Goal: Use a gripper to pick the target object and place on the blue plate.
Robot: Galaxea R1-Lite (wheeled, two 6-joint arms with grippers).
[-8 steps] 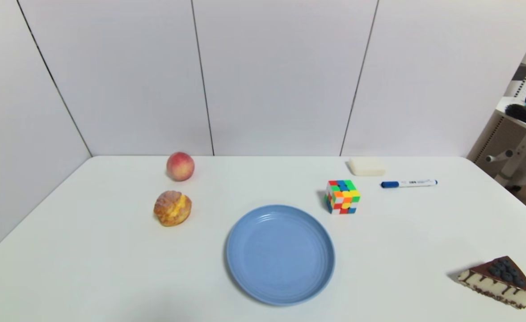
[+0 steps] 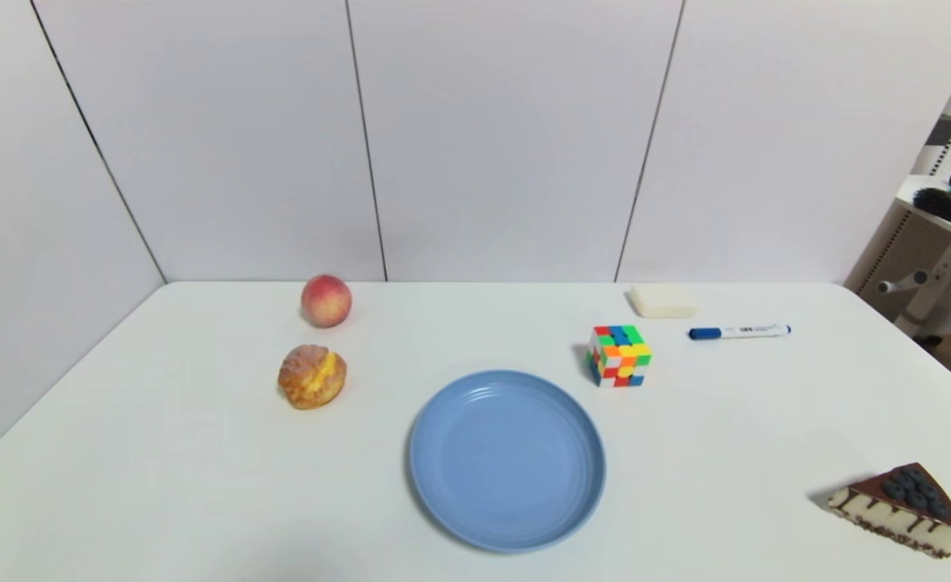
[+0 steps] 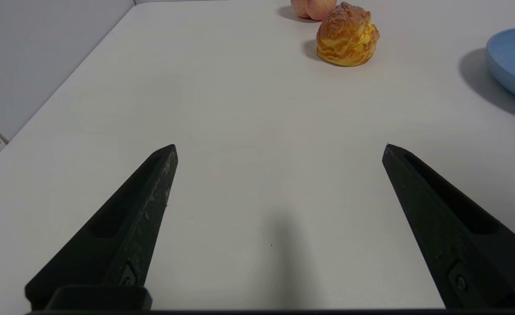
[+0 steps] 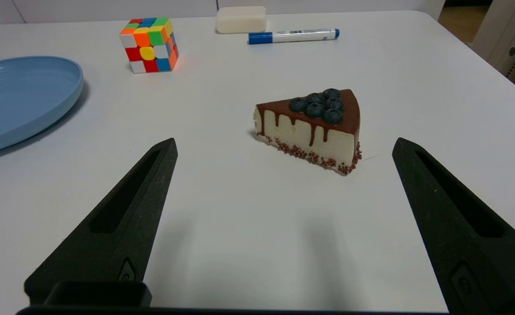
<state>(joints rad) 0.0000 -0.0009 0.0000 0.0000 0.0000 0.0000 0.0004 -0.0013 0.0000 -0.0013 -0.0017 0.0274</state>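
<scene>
A golden-brown cream puff [image 2: 312, 377] with yellow filling sits on the white table, left of the blue plate [image 2: 507, 459], which holds nothing. Neither arm shows in the head view. In the left wrist view my left gripper [image 3: 280, 147] is open over bare table, well short of the cream puff [image 3: 347, 35], with the blue plate's rim [image 3: 514, 61] off to one side. In the right wrist view my right gripper [image 4: 284, 141] is open too, with nothing between its fingers, just short of the cake slice [image 4: 312, 127].
A pink-red peach [image 2: 326, 300] sits just behind the puff. A colour cube [image 2: 620, 356], a white block [image 2: 663, 301] and a blue-capped marker [image 2: 738, 331] lie at the back right. The chocolate cake slice [image 2: 899, 510] is at the front right.
</scene>
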